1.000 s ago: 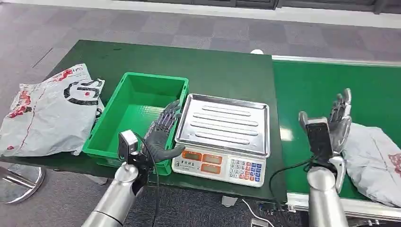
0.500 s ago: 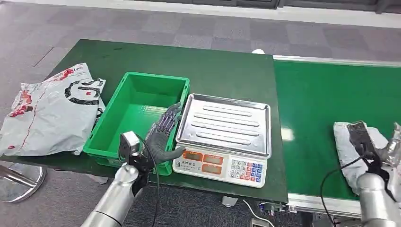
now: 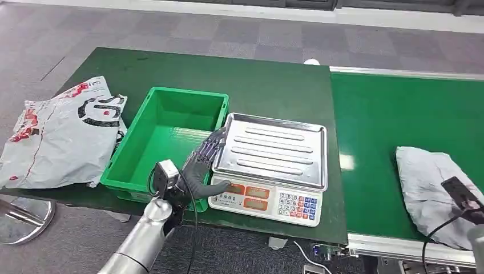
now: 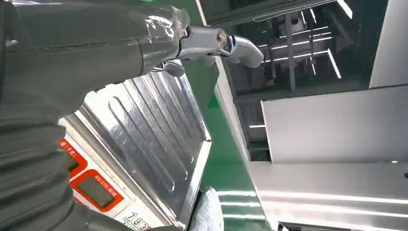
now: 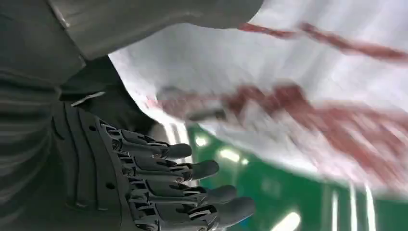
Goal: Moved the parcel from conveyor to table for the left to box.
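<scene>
Left arm: the silver forearm enters the head view from 7 o'clock and extends toward 1 o'clock. The wrist carries a small camera module. The left hand [image 3: 201,162] is extended, fingers [image 3: 210,146] straight and together, thumb pointing toward 3 o'clock; it holds nothing.

Right arm: only the wrist shows, at the 4 o'clock corner of the head view. In the right wrist view, the right hand [image 5: 144,178] is open, with fingers [image 5: 202,169] extended side by side, slightly curled and holding nothing.

- A parcel-sorting or logistics test area is suggested.
- A green conveyor belt [image 3: 394,131] is seen beside a green table [image 3: 268,85].
- An electronic weighing scale [image 3: 268,165], a green crate [image 3: 165,137] and grey carpet tiles [image 3: 171,28] are shown.
- Metal shelving, perhaps, is glimpsed behind.
</scene>
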